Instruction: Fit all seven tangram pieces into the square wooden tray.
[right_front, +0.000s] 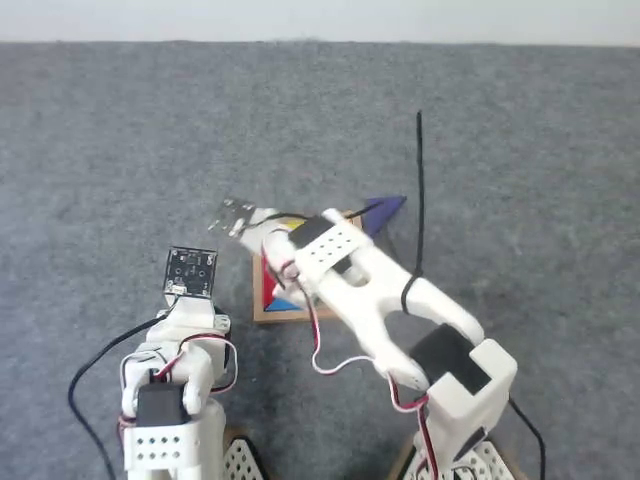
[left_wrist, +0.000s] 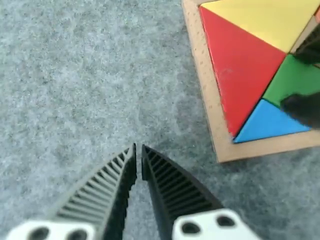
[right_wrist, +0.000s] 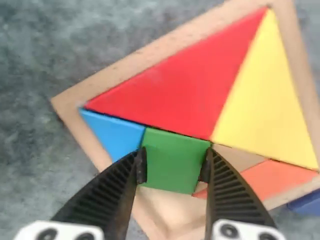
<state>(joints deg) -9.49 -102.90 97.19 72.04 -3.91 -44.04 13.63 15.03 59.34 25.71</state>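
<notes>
Near the tray's (right_wrist: 150, 59) centre, right gripper (right_wrist: 174, 164) clasps green square (right_wrist: 175, 150) by 2 opposite edges; likely rigid, light, slick. Left gripper (left_wrist: 138, 152) clenched, empty.

Soft, even light from above falls on the grey surface (right_front: 120, 130), moderately bright and without hard glare. In the high view, faint diffuse shadows lie under the arms. In the right wrist view, the red piece (right_wrist: 180, 85) shows a pale sheen toward 10 o'clock, and shade gathers where the jaws meet the green piece (right_wrist: 172, 160).
</notes>
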